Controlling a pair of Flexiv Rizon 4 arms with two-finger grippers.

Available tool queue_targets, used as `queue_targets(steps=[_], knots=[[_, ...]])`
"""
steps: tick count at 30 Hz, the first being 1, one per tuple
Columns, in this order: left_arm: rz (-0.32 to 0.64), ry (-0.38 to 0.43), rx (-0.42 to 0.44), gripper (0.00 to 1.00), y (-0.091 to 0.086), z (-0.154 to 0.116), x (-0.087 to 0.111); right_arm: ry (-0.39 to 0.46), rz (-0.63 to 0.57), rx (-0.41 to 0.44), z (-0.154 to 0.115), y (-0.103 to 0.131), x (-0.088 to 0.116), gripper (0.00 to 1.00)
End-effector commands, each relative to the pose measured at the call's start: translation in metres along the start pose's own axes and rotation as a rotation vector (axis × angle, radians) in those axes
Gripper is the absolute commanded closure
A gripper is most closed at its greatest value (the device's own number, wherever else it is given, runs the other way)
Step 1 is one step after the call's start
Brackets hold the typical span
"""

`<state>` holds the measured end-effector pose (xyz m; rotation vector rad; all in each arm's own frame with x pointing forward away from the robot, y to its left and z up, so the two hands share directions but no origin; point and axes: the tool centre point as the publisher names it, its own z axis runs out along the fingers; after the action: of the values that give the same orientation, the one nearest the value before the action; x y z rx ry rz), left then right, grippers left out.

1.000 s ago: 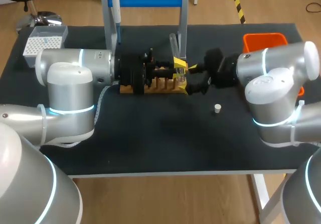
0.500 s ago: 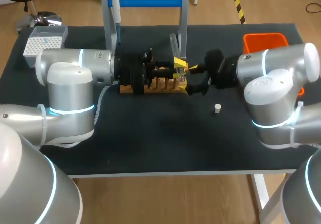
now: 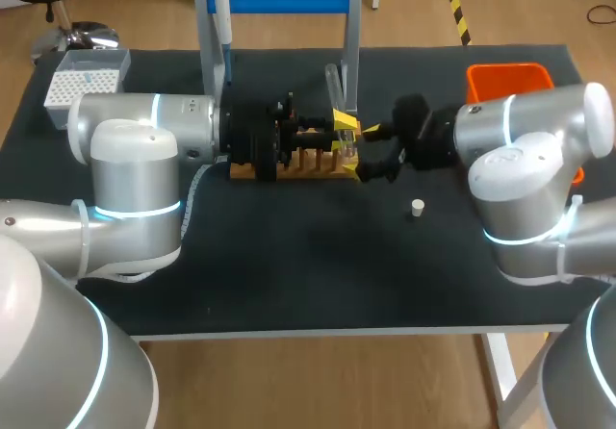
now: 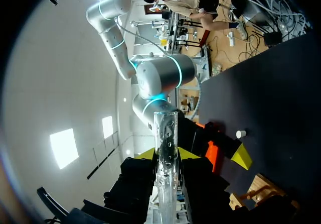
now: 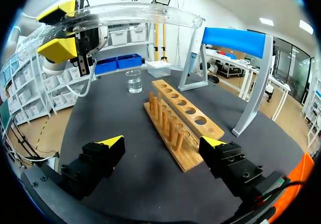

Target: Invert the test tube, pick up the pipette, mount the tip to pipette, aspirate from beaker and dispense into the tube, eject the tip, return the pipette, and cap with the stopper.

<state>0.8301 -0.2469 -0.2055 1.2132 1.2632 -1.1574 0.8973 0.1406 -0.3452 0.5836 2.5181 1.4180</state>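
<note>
Your left gripper (image 4: 167, 156) clamps the test tube (image 4: 166, 133), just above centre in the head view. Your right gripper (image 5: 163, 146) is released, with the wooden rack (image 5: 183, 121) ahead.

The test tube (image 5: 135, 9) I see is clear, glossy glass — the rack (image 5: 208, 126) smooth bare wood, the table (image 5: 125, 118) matt black.

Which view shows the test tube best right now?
Right wrist view: the test tube shows along its whole length, clamped in the left pincer. Left wrist view sees it foreshortened, along its axis; head view shows only a small glimpse.
</note>
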Motion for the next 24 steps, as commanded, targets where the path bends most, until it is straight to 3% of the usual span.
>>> queue_targets(steps=[1,8,17,20,24], knots=[[-0.015,0.004,0.005,1.0,0.001,0.0,0.0,0.001,0.0,-0.003,-0.001,-0.001,0.0,0.0],[-0.22,-0.01,0.019,1.0,0.01,-0.009,-0.007,0.001,0.0,-0.003,-0.001,-0.001,0.0,0.0],[-0.59,-0.011,0.045,1.0,0.028,-0.023,-0.019,0.001,0.0,-0.003,-0.001,-0.001,0.0,0.0],[-0.754,-0.008,0.051,1.0,0.033,-0.022,-0.021,0.001,0.0,-0.003,-0.001,-0.001,0.0,0.0],[-0.884,-0.024,0.069,1.0,0.04,-0.017,-0.027,0.001,0.0,-0.003,-0.001,-0.001,0.0,0.0]])
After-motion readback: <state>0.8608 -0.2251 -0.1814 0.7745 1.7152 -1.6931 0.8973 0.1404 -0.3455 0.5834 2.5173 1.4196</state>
